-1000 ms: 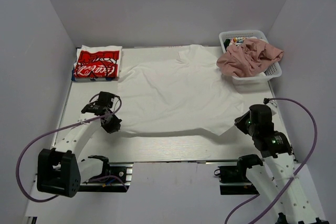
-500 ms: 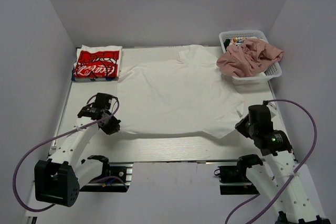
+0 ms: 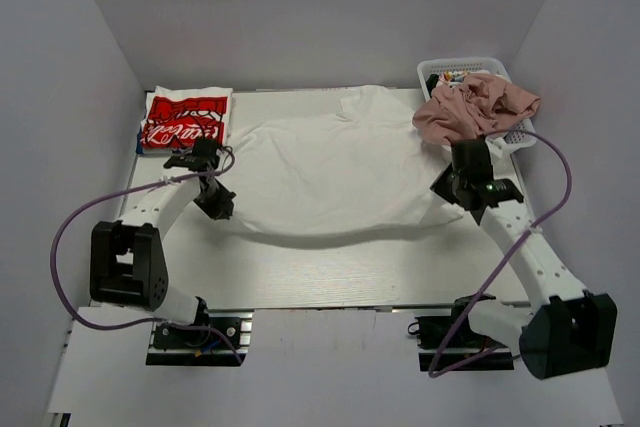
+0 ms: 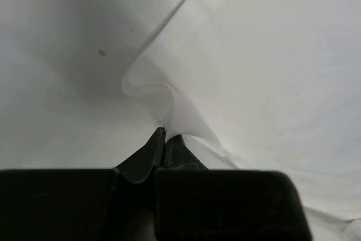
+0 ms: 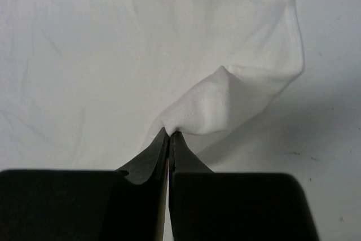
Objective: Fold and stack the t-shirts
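A: Item one, white shirt?
B: Spread on table. Near hem pinched tight by left gripper and right gripper, and carried farther back than a second ago.
A: Others?
B: Red-print shirt, folded, far left, lettering unreadable. Pink shirt heaped in basket.

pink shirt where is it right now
In the top view the pink shirt lies heaped over the white basket at the far right, just beyond the right pincer gripping the white shirt.

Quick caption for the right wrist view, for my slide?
Right hand shut on a raised edge fold of the large plain white cloth t-shirt.
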